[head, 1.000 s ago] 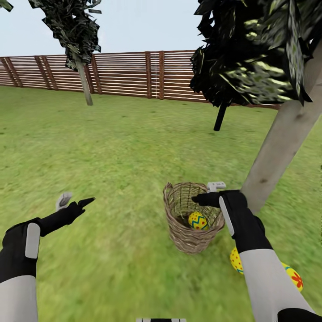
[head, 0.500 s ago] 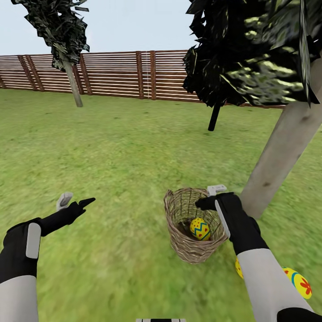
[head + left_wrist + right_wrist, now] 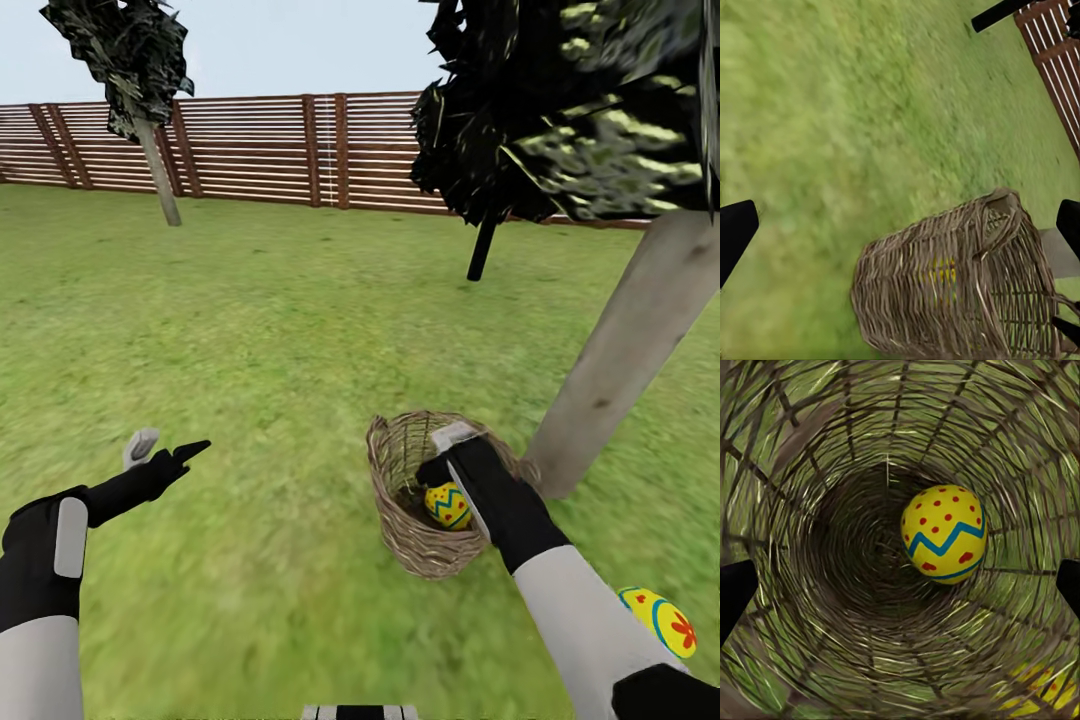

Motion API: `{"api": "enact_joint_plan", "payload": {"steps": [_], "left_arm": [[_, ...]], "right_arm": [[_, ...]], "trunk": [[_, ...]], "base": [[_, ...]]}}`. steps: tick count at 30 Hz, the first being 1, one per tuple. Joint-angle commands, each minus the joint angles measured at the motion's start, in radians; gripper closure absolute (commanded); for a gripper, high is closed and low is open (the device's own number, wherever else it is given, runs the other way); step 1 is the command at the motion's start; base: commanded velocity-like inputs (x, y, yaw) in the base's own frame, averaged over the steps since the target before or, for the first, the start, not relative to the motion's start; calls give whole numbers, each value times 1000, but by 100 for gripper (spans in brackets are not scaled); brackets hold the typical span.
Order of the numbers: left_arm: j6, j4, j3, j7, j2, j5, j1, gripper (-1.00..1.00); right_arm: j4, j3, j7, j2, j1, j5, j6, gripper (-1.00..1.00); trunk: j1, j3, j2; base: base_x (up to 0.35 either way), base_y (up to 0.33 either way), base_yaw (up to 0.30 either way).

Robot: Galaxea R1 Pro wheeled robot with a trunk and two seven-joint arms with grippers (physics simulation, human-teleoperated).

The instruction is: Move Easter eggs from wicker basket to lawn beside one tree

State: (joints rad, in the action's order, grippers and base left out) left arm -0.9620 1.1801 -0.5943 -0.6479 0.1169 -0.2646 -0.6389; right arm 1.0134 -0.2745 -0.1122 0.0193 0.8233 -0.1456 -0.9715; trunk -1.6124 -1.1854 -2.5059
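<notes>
The wicker basket (image 3: 432,500) is standing on the lawn (image 3: 250,350), just beside the base of the thick pale-trunked tree (image 3: 625,350). It is holding one Easter egg (image 3: 447,505), yellow with a blue zigzag band and red dots, lying against the inner wall at the bottom. In the right wrist view the same egg (image 3: 943,534) is sitting deep inside the woven interior (image 3: 832,547). In the left wrist view the basket (image 3: 960,289) is showing a trace of yellow through its weave. A second egg (image 3: 660,622), bearing a red flower in a blue ring, is lying on the grass near the tree, partly covered by the right forearm.

Compared with one second ago, the right gripper (image 3: 447,450) is reaching lower and further into the basket mouth, having previously hovered at the rim. The camera is also shifting, so the fence (image 3: 250,150) and the slim-trunked tree (image 3: 150,110) are appearing displaced. A third egg, seen earlier beside the right forearm, is now covered by it.

The right arm is extending forward and down, with its fingers spread wide on either side of the egg, not yet touching it. The left gripper (image 3: 165,450) is hanging above bare grass, well apart from the basket, its fingers also parted wide.
</notes>
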Motion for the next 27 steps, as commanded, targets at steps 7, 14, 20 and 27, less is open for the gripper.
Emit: {"api": "enact_joint_plan", "payload": {"steps": [7,14,20,27], "left_arm": [[-5,2,-4,-18,0,1,-1,-100],[-2,-1,2,-28,-2,2,-1,-100],[-1,-7,2,-29,-1,2,-1,-100],[-1,1,0,-29,-3,3,-1,-100]], "right_arm": [[-201,-23,-9,1,128,-15,-3,-100],[-252,-27,-11,-1,163,-48,0,-100],[-255,-28,-12,-1,163,-51,0,-100],[-257,-30,-12,-2,164,-52,1,-100]], "trunk": [[0,-5,-1],[0,-5,-1],[0,-5,-1],[0,-5,-1]], "base": [[0,0,0],[91,-95,0],[224,-231,0],[70,-47,0]]}}
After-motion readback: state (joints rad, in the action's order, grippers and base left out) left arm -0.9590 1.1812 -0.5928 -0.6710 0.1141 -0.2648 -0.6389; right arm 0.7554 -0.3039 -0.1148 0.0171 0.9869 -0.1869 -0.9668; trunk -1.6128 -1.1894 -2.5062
